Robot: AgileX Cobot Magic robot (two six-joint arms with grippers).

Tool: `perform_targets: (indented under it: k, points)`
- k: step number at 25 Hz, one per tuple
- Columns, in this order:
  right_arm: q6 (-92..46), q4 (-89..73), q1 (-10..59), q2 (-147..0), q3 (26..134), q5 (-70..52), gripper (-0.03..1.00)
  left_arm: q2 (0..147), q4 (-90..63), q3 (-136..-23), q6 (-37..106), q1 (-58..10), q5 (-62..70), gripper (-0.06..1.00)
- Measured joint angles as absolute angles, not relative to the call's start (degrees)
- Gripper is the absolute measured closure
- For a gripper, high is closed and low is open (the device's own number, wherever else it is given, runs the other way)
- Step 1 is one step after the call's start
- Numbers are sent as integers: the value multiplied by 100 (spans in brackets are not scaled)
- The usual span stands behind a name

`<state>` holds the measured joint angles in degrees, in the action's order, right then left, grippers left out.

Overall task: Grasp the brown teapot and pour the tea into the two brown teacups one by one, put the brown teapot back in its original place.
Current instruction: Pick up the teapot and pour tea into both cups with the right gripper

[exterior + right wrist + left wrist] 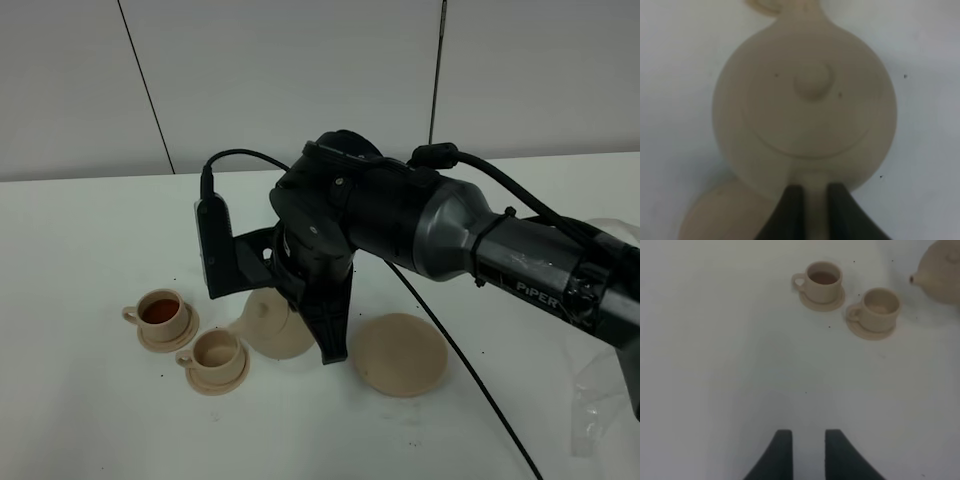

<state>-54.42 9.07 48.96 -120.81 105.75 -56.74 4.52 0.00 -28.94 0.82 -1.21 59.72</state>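
Note:
The brown teapot [268, 322] hangs low over the table, tilted, its spout towards the nearer teacup. My right gripper [318, 325] is shut on its loop handle. From the right wrist I look down on the lid and knob [812, 80], with the handle pinched in the gripper [815, 192]. One teacup [163, 311] [822, 279] holds dark tea. The nearer teacup [214, 352] [880, 306] shows a pale inside. Each cup stands on its own small saucer. The wide saucer, the original place [400, 352], lies bare to the right of the teapot. My left gripper [807, 440] hovers open over bare table, far from the cups.
The right arm's black cable [470, 390] trails across the table in front of the wide saucer. Clear plastic wrap [600, 400] lies at the right edge. The teapot [942, 270] shows at the corner of the left wrist view.

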Motion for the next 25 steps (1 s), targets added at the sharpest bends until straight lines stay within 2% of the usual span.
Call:
perform_targets:
  k: [25]
  points:
    - [-5598,1429,5120,-12097,10707,-5397,87,452,0,-2894,87,-121,5972,71]
